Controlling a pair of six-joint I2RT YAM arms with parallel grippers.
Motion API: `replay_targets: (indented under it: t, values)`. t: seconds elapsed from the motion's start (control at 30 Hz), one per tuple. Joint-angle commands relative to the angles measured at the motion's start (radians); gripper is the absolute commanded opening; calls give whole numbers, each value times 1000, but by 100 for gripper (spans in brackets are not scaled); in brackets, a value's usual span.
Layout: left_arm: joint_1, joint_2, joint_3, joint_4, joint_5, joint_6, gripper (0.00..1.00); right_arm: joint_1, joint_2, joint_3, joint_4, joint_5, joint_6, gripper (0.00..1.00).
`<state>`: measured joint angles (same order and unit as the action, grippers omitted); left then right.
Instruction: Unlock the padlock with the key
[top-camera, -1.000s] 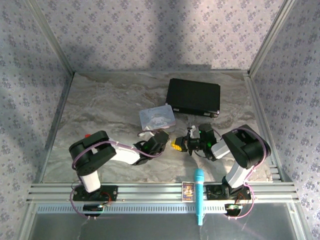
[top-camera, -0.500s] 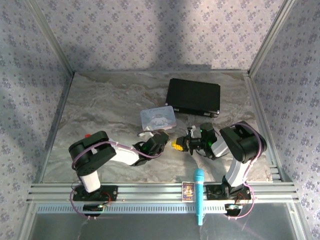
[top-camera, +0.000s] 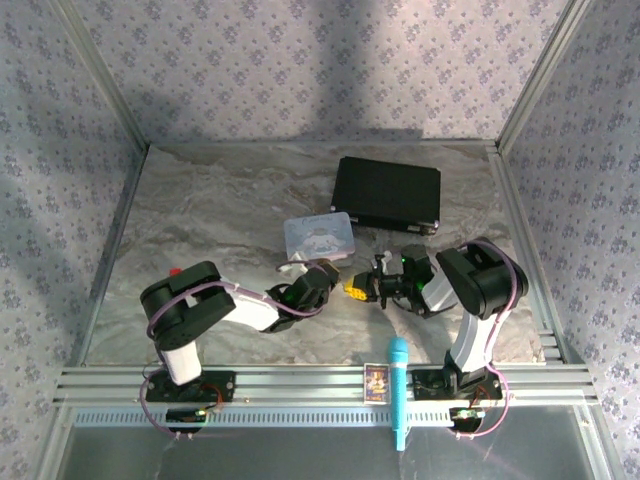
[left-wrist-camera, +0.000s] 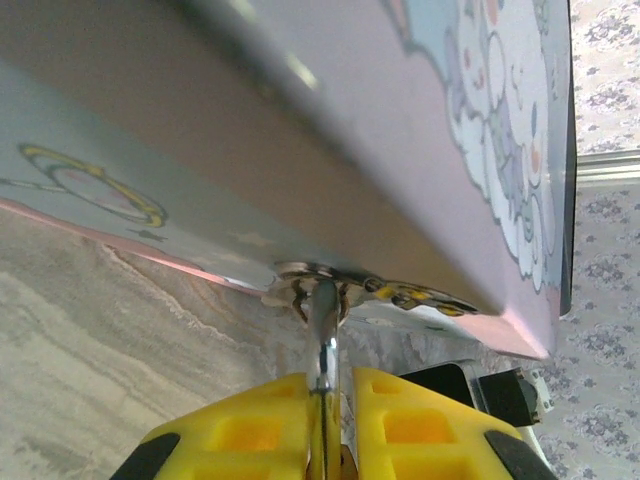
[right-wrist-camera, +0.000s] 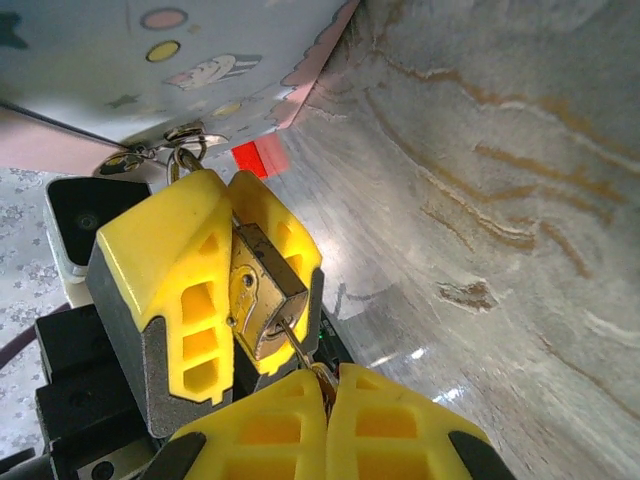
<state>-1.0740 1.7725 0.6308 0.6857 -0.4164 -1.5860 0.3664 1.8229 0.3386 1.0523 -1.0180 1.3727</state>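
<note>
The small brass padlock (right-wrist-camera: 262, 290) is clamped between the yellow fingers (right-wrist-camera: 180, 270) of my left gripper (left-wrist-camera: 325, 400), which is shut on it. Its thin shackle (left-wrist-camera: 322, 330) runs up into the metal hasp at the edge of the pastel cartoon tin (left-wrist-camera: 420, 150). My right gripper (right-wrist-camera: 325, 385) is shut on the key (right-wrist-camera: 300, 350), whose blade sits in the keyhole on the padlock's end face. In the top view the two grippers meet just below the tin (top-camera: 318, 237), left gripper (top-camera: 330, 282) facing right gripper (top-camera: 372, 288).
A black case (top-camera: 387, 192) lies behind the tin at the back right. A blue microphone (top-camera: 398, 392) and a small card (top-camera: 376, 381) rest on the front rail. A small red object (top-camera: 175, 271) sits at the table's left, beyond the left arm.
The right arm's elbow has swung up and a little to the left. The tin has shifted slightly. Both grippers stay shut and joined at the padlock.
</note>
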Motion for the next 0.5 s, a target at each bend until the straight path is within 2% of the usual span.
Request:
replay_targets:
  t: [0.0,0.37,0.47]
  values:
    - [-55,7,28,148,220,-41,0,18,14,34,104,92,56,0]
    - [-65,-7,16,166,205,-85,0,29,18,30,101,163,60,0]
    - [-70,-35,23,116,205,-72,0,21,49,36,195,159,113,0]
